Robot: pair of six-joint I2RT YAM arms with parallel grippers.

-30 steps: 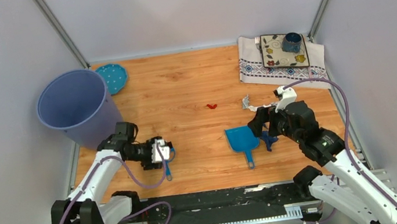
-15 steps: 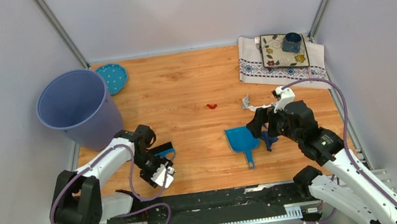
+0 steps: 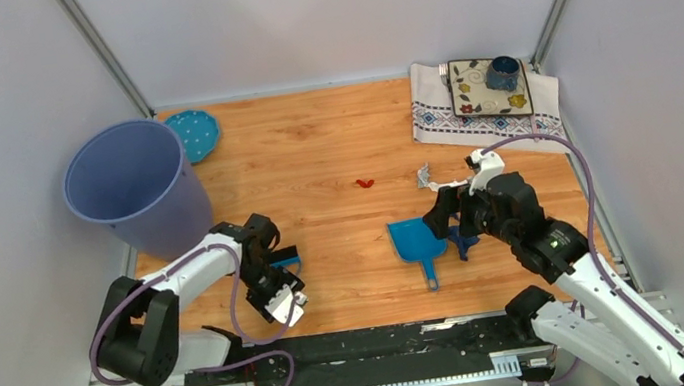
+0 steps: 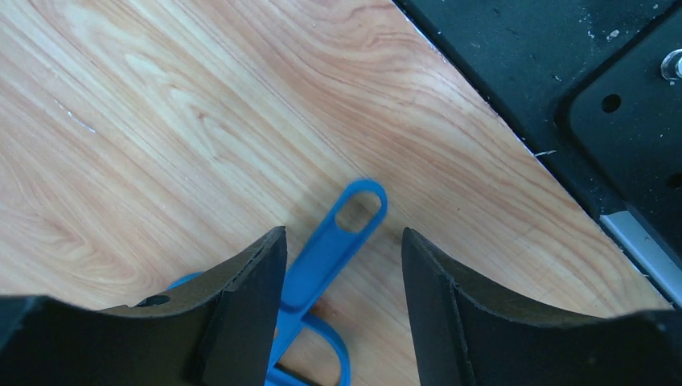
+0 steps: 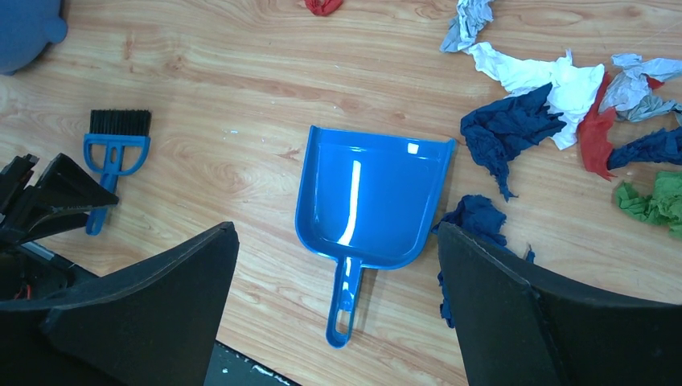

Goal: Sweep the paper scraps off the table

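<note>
**Inspector:** State of the left gripper (image 4: pixel 342 235)?

**Assessor:** Jaws apart, astride the handle of the blue brush (image 5: pixel 117 145), with a gap showing on one side. It sits by the table's (image 3: pixel 311 147) near edge, left part.

**Inspector:** And the right gripper (image 5: pixel 336 241)?

**Assessor:** Jaws wide, nothing held, above the blue dustpan (image 5: pixel 374 193), which lies flat right of centre.

**Inspector:** The paper scraps (image 5: pixel 555 88)?

**Assessor:** Clustered beside the dustpan toward the right edge, with one dark blue piece touching it. A red scrap (image 3: pixel 364 183) lies apart, near the middle.
</note>
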